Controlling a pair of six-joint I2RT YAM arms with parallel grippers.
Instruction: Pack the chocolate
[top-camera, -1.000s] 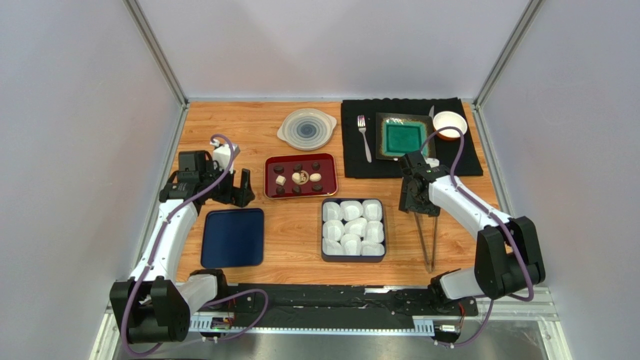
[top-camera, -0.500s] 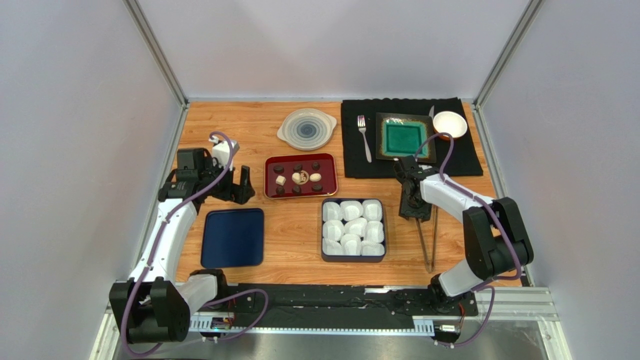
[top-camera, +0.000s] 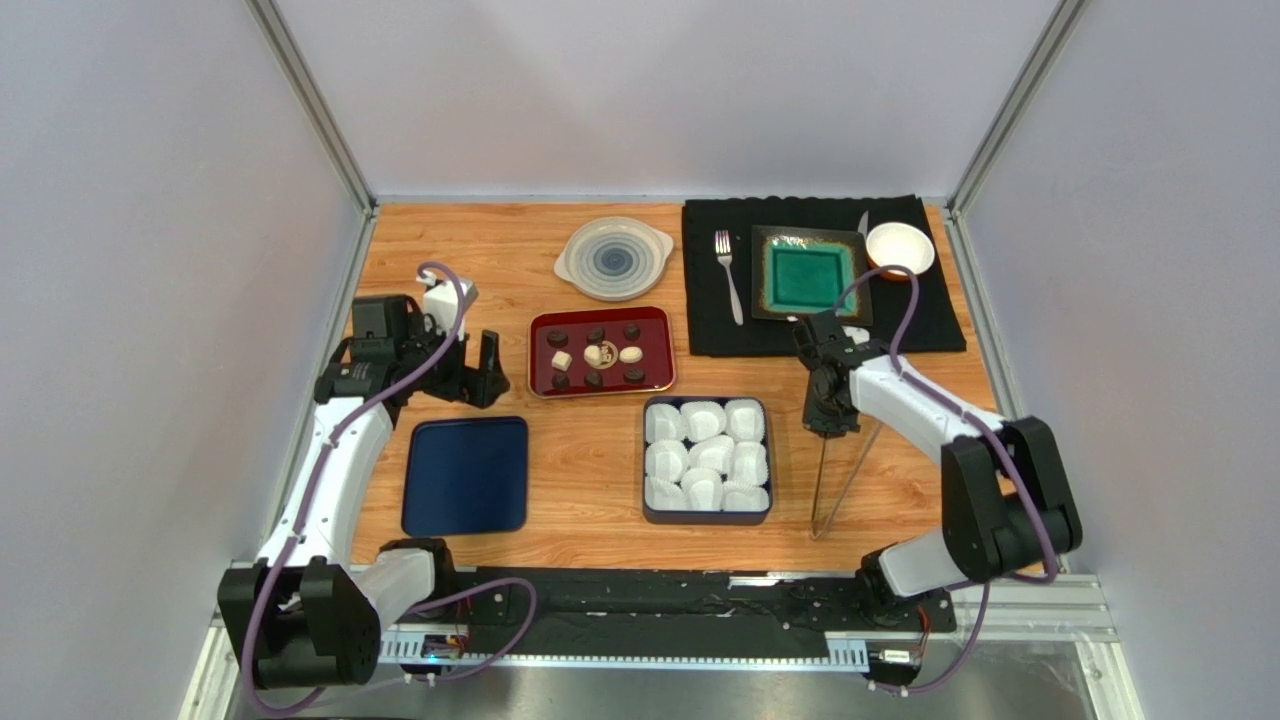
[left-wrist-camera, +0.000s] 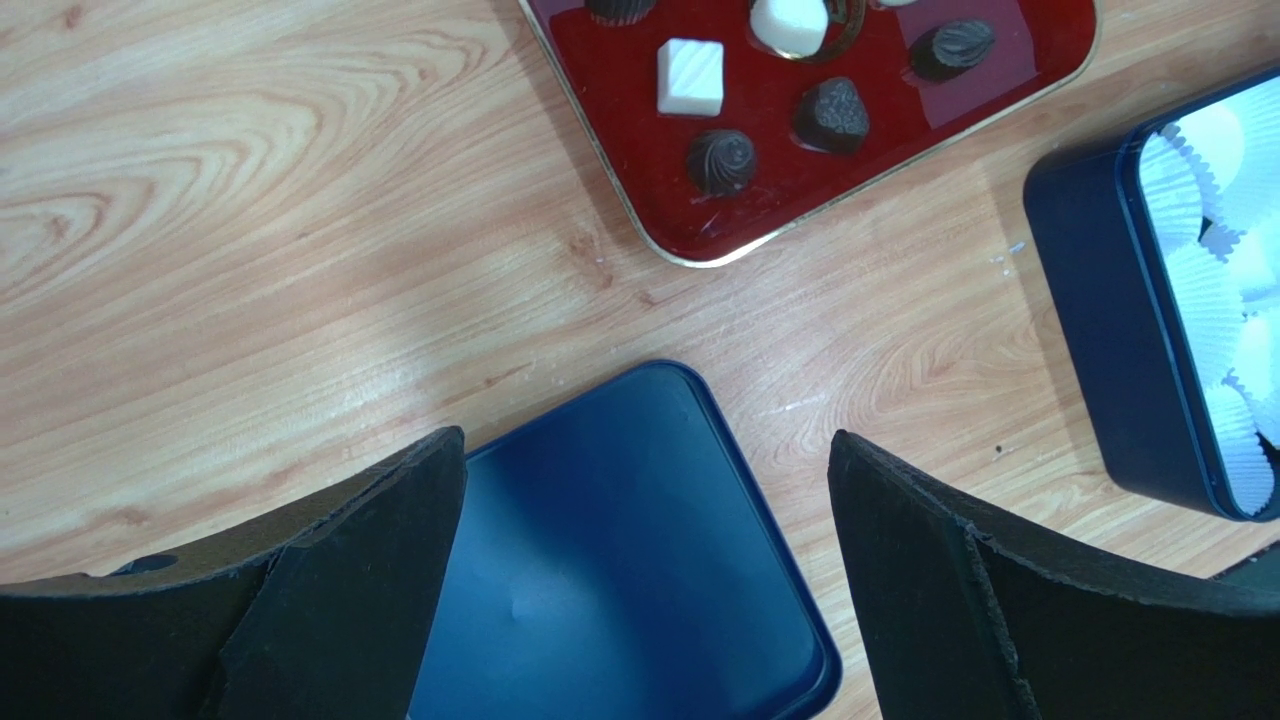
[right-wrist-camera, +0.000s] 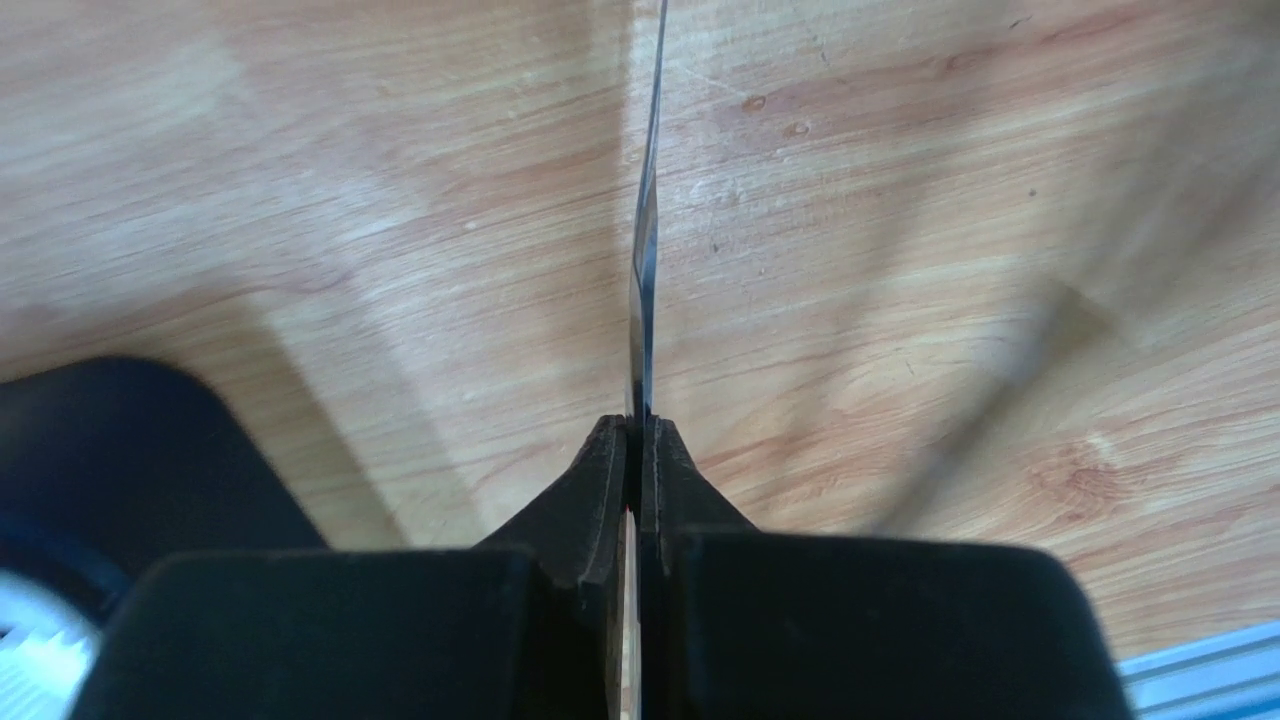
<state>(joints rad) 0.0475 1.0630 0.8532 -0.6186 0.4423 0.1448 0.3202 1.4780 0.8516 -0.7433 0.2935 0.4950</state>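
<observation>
We see the chocolates (top-camera: 595, 356), mostly dark rounds with a few pale pieces, lying on the glossy red rectangular tray (top-camera: 534, 357) at the middle of the wooden worktop (top-camera: 451, 255), with none in the dark blue rectangular tin (top-camera: 706, 521) of white crinkled paper cups (top-camera: 703, 450) just nearer the arms. The right tool (top-camera: 830, 413) is clenched on the slim metal tongs (top-camera: 819, 495), whose legs meet at the near end and spread toward the tool, over the bare strip of wood between the tin and the worktop's right edge. The left tool (top-camera: 478, 383) stands released above the far corner of the flat dark blue tin lid (top-camera: 466, 477), left of the tray. Grey walls close the worktop on three sides. Open wood runs along the far left. Only the top view takes in the black cloth mat (top-camera: 932, 323) with its steel fork (top-camera: 729, 278), square teal plate (top-camera: 809, 275) and white bowl (top-camera: 900, 245), and the round translucent lid (top-camera: 613, 258) beside it. The left wrist view alone shows the pieces' shapes: a white square (left-wrist-camera: 690, 77), a dark heart (left-wrist-camera: 830, 114) and a dark swirl (left-wrist-camera: 723, 158). The right wrist view alone shows the tongs edge-on, a thin blade pinched between the black fingers (right-wrist-camera: 594, 480).
</observation>
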